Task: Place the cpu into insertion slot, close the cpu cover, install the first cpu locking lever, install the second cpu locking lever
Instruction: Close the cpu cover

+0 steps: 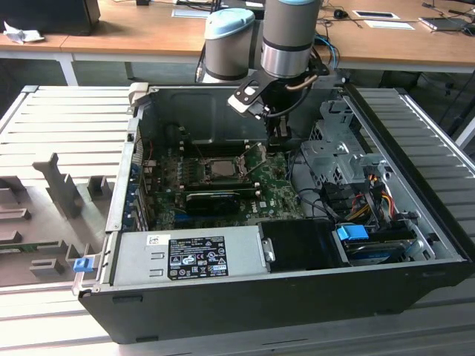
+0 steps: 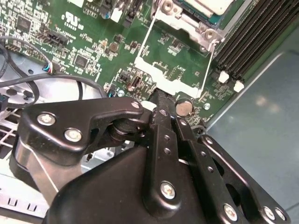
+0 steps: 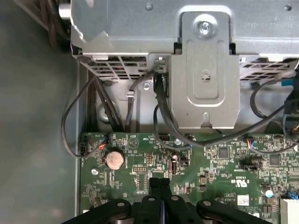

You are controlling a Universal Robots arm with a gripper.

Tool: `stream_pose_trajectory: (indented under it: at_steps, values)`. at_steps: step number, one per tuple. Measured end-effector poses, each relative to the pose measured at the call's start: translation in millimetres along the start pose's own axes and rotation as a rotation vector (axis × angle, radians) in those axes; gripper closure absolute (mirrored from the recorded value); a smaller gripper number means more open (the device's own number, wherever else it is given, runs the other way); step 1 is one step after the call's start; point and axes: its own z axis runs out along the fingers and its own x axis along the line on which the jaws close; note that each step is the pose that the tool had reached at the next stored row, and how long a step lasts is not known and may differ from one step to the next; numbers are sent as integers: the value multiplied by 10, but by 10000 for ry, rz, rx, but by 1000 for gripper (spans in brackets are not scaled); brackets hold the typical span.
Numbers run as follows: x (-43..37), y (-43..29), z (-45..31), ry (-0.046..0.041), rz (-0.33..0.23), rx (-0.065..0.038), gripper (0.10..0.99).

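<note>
The cpu (image 1: 223,167) lies flat in the insertion slot (image 1: 200,173) at the middle of the green motherboard; its pale top (image 2: 205,4) also shows in the second wrist view. The cpu cover (image 1: 256,158) stands swung open on the slot's side toward the exterior view's right. Through the window of its silver frame (image 2: 175,86) the board shows. My gripper (image 1: 277,144) hangs just beside that raised cover. Its black fingers are shut together, and the gripper (image 2: 161,96) has its tips at the cover's free edge. In the first wrist view the gripper (image 3: 159,183) is low over the board.
A black memory module (image 1: 211,199) lies in front of the slot, with the power supply (image 1: 185,256) nearer still. A metal drive cage (image 3: 205,70) with hanging cables stands close to the gripper. Memory slots (image 2: 252,42) and a coin battery (image 3: 114,159) are nearby.
</note>
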Motion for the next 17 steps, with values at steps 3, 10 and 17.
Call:
stream_pose_trajectory:
  at_steps: [3,10,17]
  values:
    - [0,-13,-1,7,1,0,980]
    - [0,-65,-3,9,0,0,980]
    - [1,-83,-4,9,1,-1,980]
